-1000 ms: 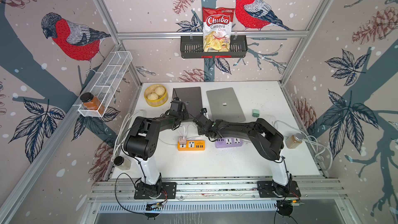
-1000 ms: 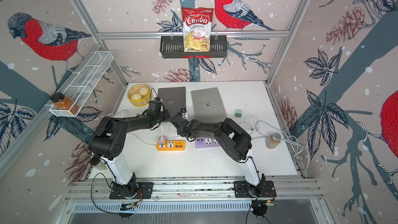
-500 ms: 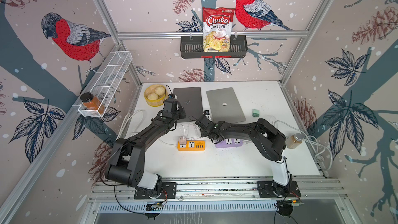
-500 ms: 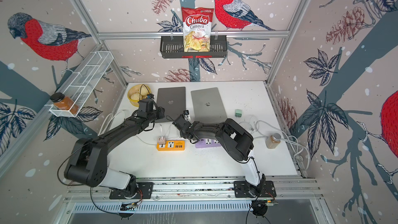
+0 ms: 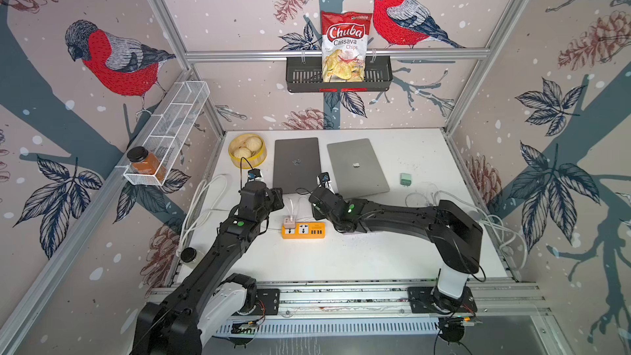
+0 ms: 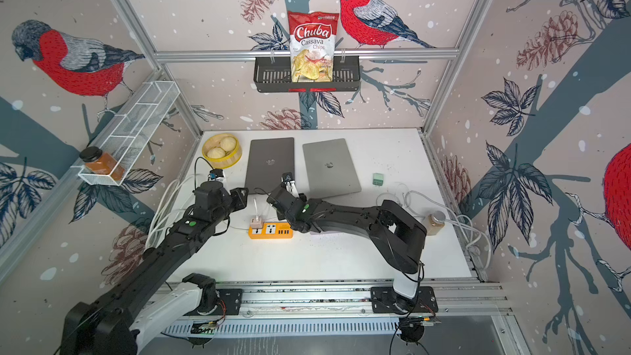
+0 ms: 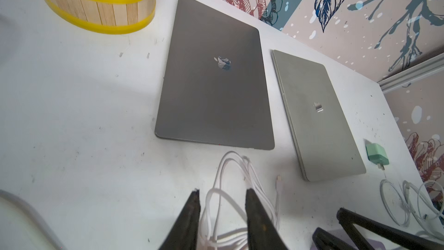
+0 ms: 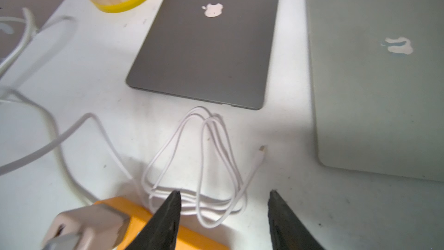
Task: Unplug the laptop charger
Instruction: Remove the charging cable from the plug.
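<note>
The white charger cable lies coiled on the table in front of the dark grey laptop. Its connector lies loose on the table, touching neither this laptop nor the silver laptop. The beige charger brick sits plugged in the orange power strip. My left gripper hovers over the coil, slightly open, with loops showing under the gap and nothing gripped. My right gripper is partly open and empty just behind the strip. In both top views the grippers flank the coil.
A yellow-rimmed basket of buns stands left of the dark laptop. A green adapter and loose white cables lie right of the silver laptop. Thick white cables run along the left edge. A jar stands at the right.
The right gripper has opened from shut and risen. The left gripper has pulled back from the dark laptop's front edge and parted slightly; its arm has risen.
</note>
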Motion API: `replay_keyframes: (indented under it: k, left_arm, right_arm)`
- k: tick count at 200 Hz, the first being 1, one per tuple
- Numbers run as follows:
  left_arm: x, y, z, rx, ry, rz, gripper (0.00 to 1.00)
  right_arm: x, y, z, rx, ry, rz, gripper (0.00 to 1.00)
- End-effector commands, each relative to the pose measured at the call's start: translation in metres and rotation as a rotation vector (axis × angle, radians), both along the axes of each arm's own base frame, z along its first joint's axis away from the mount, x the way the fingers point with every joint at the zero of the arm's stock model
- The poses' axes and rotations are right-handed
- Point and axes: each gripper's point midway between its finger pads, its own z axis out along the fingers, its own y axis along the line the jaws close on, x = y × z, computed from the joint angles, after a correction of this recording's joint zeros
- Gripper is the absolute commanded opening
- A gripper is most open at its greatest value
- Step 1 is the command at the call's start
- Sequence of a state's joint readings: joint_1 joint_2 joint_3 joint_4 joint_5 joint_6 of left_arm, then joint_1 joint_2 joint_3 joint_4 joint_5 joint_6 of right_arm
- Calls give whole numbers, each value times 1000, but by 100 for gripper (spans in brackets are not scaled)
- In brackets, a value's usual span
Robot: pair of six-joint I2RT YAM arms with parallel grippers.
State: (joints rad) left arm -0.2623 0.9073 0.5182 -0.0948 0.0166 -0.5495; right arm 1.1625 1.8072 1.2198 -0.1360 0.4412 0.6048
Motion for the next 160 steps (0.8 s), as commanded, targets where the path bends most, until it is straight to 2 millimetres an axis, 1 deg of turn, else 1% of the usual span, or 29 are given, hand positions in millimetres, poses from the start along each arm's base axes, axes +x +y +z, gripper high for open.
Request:
replay_keyframes:
  k: [1, 39, 52, 68, 102, 117, 134, 149, 160]
  left_arm:
    - [-14, -4, -11, -58, 22, -14, 33]
    - [-30, -9, -28, -94, 81, -37, 33]
    - [-34, -10, -32, -110, 95, -42, 33]
    - [-39, -9, -36, -115, 113, -37, 33]
    - [-46, -7, -48, -143, 160, -7, 32]
    - [-50, -8, -55, -164, 179, -2, 31]
    - [-54, -10, -61, -181, 185, -4, 30]
    - [-56, -10, -61, -193, 186, -4, 30]
    - [-57, -11, -61, -199, 189, -6, 30]
  right_arm:
    - [-18, 21, 14, 80, -15, 52, 60]
    - [-49, 46, 17, 88, -30, 128, 56]
    - [-55, 51, 19, 88, -41, 138, 55]
    - [-58, 53, 18, 100, -37, 156, 55]
    - [-67, 55, 11, 144, -15, 219, 54]
    - [-74, 58, 9, 150, -25, 295, 53]
    - [-78, 58, 8, 118, -83, 396, 54]
    - [-80, 53, 6, 100, -121, 479, 53]
    - [-79, 49, 10, 143, -126, 527, 53]
